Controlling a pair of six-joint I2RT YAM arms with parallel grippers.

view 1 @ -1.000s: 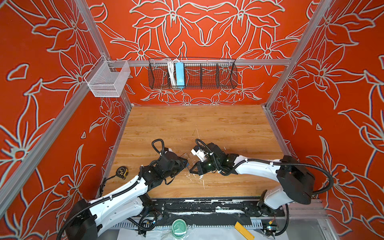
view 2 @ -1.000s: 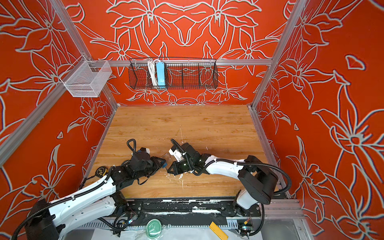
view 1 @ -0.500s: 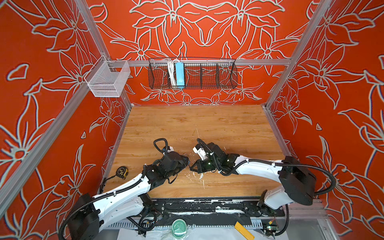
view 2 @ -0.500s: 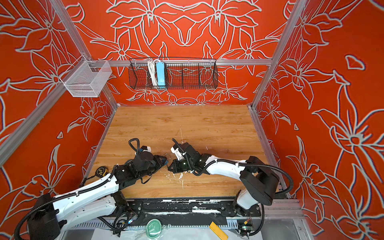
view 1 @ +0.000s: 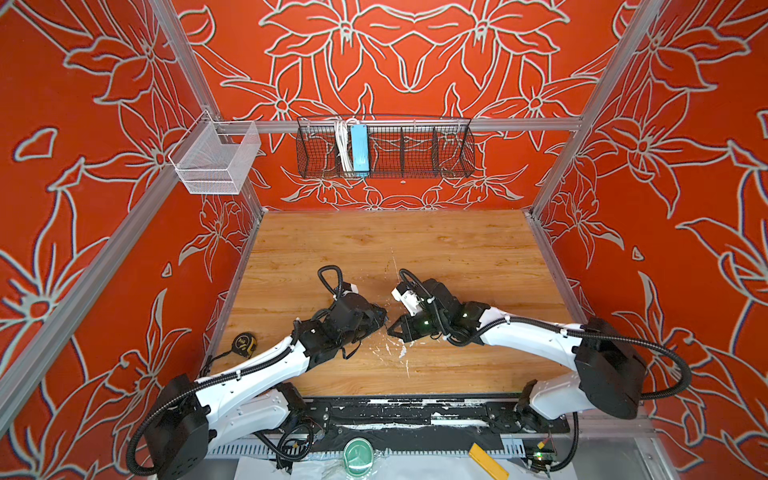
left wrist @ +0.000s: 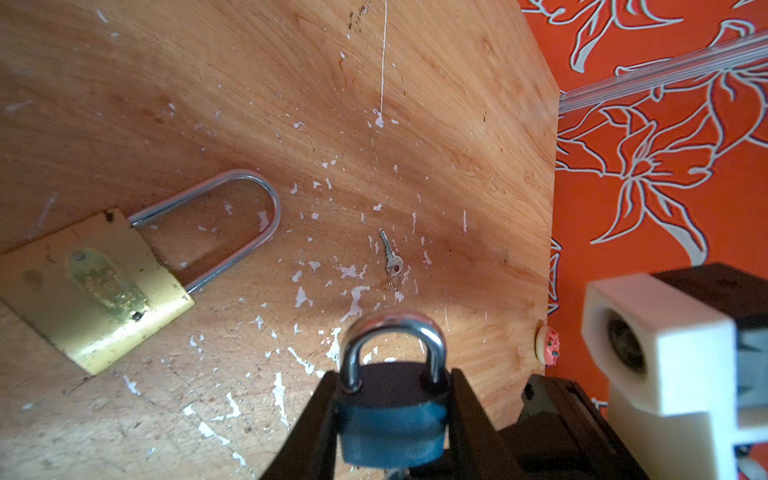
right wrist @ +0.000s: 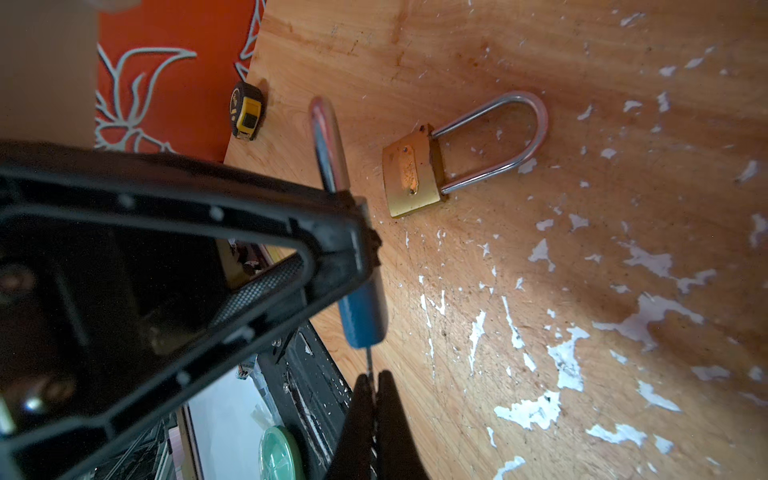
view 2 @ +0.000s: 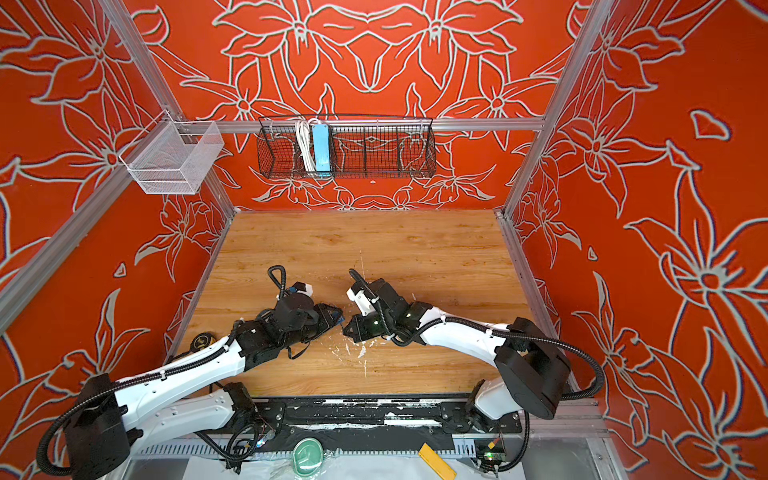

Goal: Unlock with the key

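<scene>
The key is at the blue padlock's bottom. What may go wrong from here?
1. The right pincer pinches the thin silver key only at its tips, so it may slip or bend when turned.
2. The left pincer clamps the small blue padlock with silver shackle by its sides; turning could twist it loose.
3. Another small key lies on the wooden table near a brass padlock; the held one may be wrong.

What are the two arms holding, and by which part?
The left end effector clamps the blue padlock by its body; the right end effector pinches a key by its rear end, blade at the padlock's base.
</scene>
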